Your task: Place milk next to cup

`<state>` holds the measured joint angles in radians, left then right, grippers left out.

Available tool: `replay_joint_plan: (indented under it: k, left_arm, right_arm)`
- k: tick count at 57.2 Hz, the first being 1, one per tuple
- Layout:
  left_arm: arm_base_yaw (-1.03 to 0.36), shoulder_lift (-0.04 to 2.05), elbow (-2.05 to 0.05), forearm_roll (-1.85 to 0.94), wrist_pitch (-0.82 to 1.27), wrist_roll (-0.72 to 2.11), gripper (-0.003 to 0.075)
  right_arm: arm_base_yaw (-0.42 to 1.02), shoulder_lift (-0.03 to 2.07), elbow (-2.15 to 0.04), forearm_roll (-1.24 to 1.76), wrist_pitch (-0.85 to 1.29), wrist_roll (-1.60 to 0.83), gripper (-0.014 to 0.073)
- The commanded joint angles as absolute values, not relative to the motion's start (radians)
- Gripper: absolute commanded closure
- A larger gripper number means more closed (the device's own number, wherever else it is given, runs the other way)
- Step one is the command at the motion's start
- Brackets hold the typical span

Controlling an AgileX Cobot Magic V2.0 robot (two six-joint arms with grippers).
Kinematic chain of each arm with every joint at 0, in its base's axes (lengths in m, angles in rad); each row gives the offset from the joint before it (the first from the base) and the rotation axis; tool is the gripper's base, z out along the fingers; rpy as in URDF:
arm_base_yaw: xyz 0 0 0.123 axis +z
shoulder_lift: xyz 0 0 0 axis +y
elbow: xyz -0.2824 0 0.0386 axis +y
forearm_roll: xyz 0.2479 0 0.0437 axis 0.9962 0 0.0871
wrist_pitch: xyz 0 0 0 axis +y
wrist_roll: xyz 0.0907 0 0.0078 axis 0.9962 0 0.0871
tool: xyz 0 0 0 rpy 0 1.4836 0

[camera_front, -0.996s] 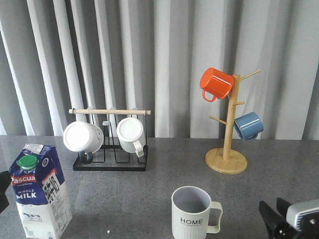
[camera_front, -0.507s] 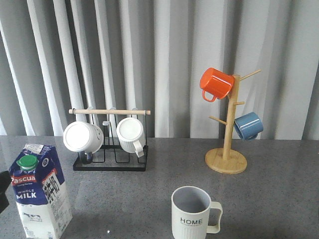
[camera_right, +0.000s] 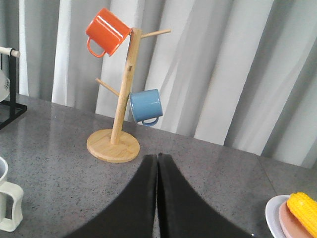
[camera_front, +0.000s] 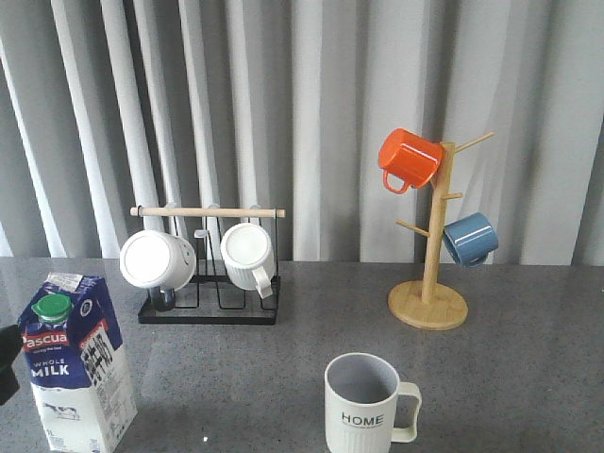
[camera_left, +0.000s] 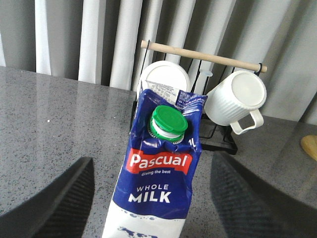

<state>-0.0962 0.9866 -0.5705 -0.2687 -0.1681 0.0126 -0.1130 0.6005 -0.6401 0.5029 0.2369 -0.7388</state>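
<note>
Standing on speckled grey table (camera_front: 528,368) before pleated curtains (camera_front: 330,94), milk (camera_front: 80,363) in front of spread left tool (camera_left: 153,208)

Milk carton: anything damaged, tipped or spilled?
Nothing stands out. The milk stands upright on the table, green cap on, with no spill visible. The cup is upright too.

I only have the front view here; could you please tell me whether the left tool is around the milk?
Observer: No. The left wrist view shows the left tool open, with both fingers still short of the milk and neither touching it.
Operator: Thank you. And the right tool?
Observer: The right tool is shut, fingers pressed together, holding nothing.
Operator: Is there anything outside my view?
Observer: A plate with corn sits on the table, seen only in the right wrist view.
</note>
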Motion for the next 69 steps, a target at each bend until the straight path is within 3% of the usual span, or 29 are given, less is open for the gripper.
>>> replay_joint_plan:
  k: [1, 19, 30, 45, 69]
  left_arm:
    - [-0.103, 0.986, -0.606, -0.267, -0.243, 0.013, 0.0231]
    - [-0.103, 0.986, -0.606, -0.267, -0.244, 0.013, 0.0231]
    - [-0.103, 0.986, -0.606, -0.267, -0.244, 0.013, 0.0231]
    - [-0.103, 0.986, -0.606, -0.267, -0.244, 0.013, 0.0231]
    - [-0.103, 0.986, -0.606, -0.267, -0.244, 0.013, 0.0231]
  right_arm:
    - [-0.120, 0.575, -0.676, 0.498, 0.182, -0.749, 0.0596]
    - [-0.123, 0.445, -0.557, 0.429, 0.200, -0.689, 0.0596]
    - [-0.122, 0.404, -0.429, 0.250, 0.129, -0.403, 0.0596]
    - [-0.122, 0.402, -0.428, 0.024, 0.043, 0.019, 0.0596]
    - [-0.122, 0.402, -0.428, 0.000, 0.080, 0.041, 0.0596]
